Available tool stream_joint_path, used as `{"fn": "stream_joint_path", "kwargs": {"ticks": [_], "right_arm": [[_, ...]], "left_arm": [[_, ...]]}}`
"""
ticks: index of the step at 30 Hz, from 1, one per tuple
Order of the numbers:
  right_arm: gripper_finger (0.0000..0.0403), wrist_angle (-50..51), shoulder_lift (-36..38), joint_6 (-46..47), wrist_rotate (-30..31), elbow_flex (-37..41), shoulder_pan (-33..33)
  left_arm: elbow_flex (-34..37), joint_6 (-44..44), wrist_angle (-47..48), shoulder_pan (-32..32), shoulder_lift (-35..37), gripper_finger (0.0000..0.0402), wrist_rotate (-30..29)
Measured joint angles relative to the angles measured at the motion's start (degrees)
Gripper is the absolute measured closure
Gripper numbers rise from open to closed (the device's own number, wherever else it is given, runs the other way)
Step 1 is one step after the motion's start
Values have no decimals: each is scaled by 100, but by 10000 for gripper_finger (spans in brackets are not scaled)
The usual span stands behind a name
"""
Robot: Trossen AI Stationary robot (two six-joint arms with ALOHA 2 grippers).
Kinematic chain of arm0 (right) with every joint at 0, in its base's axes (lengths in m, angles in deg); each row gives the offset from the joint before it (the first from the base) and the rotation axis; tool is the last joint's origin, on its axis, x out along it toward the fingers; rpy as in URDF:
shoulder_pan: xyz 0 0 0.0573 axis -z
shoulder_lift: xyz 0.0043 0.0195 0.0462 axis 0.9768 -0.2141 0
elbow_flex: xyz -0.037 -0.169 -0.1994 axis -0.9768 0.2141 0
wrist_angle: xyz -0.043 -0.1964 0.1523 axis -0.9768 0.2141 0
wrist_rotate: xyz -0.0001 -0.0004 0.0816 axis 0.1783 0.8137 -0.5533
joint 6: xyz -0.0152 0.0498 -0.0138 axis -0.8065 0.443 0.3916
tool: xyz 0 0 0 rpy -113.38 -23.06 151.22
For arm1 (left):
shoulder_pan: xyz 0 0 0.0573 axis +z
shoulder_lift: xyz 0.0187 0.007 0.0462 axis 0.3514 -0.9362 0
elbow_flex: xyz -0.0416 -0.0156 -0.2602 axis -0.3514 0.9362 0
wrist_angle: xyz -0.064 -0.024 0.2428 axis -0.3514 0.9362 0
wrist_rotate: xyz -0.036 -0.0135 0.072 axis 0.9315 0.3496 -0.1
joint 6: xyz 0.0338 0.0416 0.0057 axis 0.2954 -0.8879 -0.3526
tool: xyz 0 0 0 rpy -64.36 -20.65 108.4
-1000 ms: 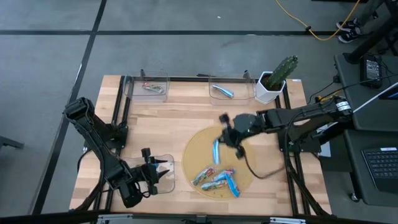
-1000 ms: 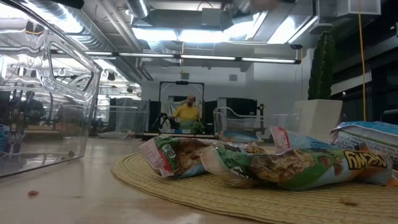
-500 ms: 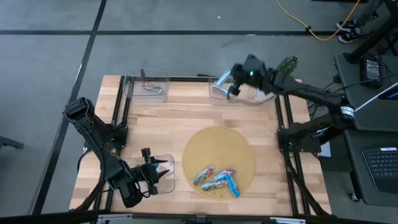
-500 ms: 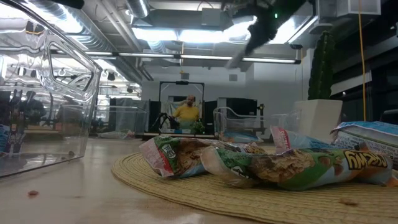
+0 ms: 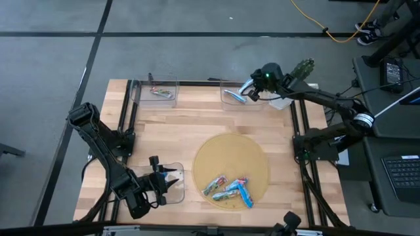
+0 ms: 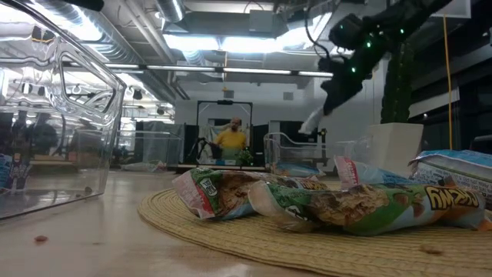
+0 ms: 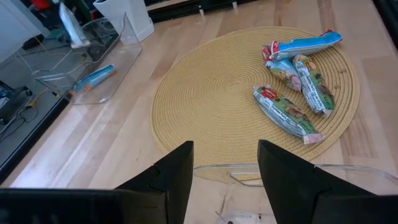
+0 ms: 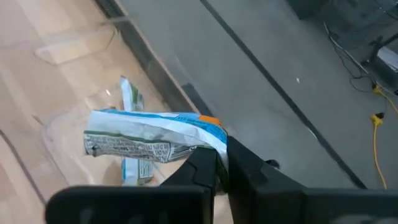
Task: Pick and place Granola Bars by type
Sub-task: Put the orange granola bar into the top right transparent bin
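Observation:
My right gripper (image 5: 254, 92) is at the far right of the table, shut on a blue granola bar (image 8: 152, 140) above the far-right clear tray (image 5: 226, 101). Another blue bar (image 5: 234, 96) lies flat in that tray. Several granola bars (image 5: 230, 189), blue and green/red, lie on the near part of the round woven mat (image 5: 230, 154). The far-left clear tray (image 5: 157, 85) has one bar (image 5: 161, 92) in it. My left gripper (image 5: 169, 183) is open over the near-left clear tray (image 5: 172, 196), with nothing between its fingers (image 7: 177, 177). My right gripper pinches one end of the blue bar (image 8: 208, 134) between its two fingers. The fingers slant down from the table's right side. The rest of the bar sticks out past the fingertips, its free end (image 6: 309, 123) slanting down, clear of the tray below.
A white pot with a cactus (image 5: 289, 85) stands at the far right corner, close to my right arm. Dark frame rails (image 5: 128, 118) run along the table's left and right sides. Bare wood (image 5: 170, 137) lies between the mat and the left trays. A person (image 6: 231, 137) sits far behind the table.
My right gripper has carried the blue bar from above the mat toward the table's far edge, then a little to the right, turning as it went. It now hangs over the far-right tray. The bars on the mat have not moved.

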Motion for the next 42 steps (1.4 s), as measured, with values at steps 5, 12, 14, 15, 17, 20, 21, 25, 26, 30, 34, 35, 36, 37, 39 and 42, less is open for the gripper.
{"fn": "stream_joint_path", "kwargs": {"ticks": [5,12,14,15,17,20,21,25,26,30,34,35,36,37,39,42], "right_arm": [[379,-608,-94,2,-175,531,123],[369,-804,-685,15,-242,599,142],[361,-911,-821,20,-239,599,142],[356,-952,-866,20,-239,599,142],[348,-1029,-908,16,-237,599,140],[334,-1160,-904,5,-155,595,135],[327,-1159,-891,-13,-137,589,135],[280,-1100,-877,-148,-173,498,123],[265,-1060,-877,-148,-172,476,114],[199,-995,-849,-145,-170,416,28],[153,-915,-816,-198,286,281,-209],[146,-869,-795,-303,451,241,-298],[141,-830,-764,-342,621,202,-386],[138,-768,-720,-386,807,173,-470],[135,-621,-608,-440,1113,121,-643],[134,-410,-417,-469,1351,50,-858]], "left_arm": [[0,-1,14,-1,-2,231,-102],[0,-2,19,0,-2,231,-114],[0,-2,18,1,-2,231,-113],[0,-2,21,1,-2,231,-111],[0,-2,19,0,-2,231,-114],[0,-2,19,0,-2,231,-111],[0,-2,21,-1,-2,231,-111],[0,0,21,-1,-2,231,-111],[0,2,19,0,-2,231,-111],[0,2,20,0,-2,231,-106],[0,15,19,0,-2,231,-101],[0,15,19,-1,-2,231,-93],[0,15,18,1,-2,231,-73],[0,17,19,0,-2,231,-52],[0,17,18,-1,-2,231,12],[0,18,16,-1,-2,231,20]]}}
